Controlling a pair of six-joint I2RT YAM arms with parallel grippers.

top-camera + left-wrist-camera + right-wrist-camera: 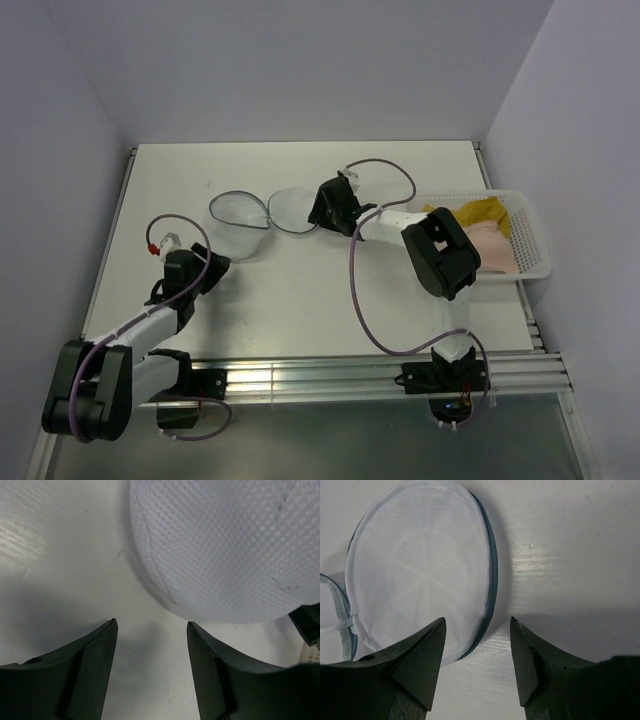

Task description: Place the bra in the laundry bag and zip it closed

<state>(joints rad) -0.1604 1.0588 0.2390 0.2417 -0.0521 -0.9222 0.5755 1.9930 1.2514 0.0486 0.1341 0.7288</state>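
Left fingers (pixel 75 680) and right fingers (pixel 415 675) both stand apart, empty, angled down at the open laundry bag (pixel 238 218), its translucent honeycomb-mesh domes dark-rimmed, lying on the white surface (pixel 300 300).

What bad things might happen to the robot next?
The right gripper is open by the thin rim of the bag; it might pinch mesh or push the bag away. The pink cloth lies in the basket beside yellow cloth, so both might get grabbed together.
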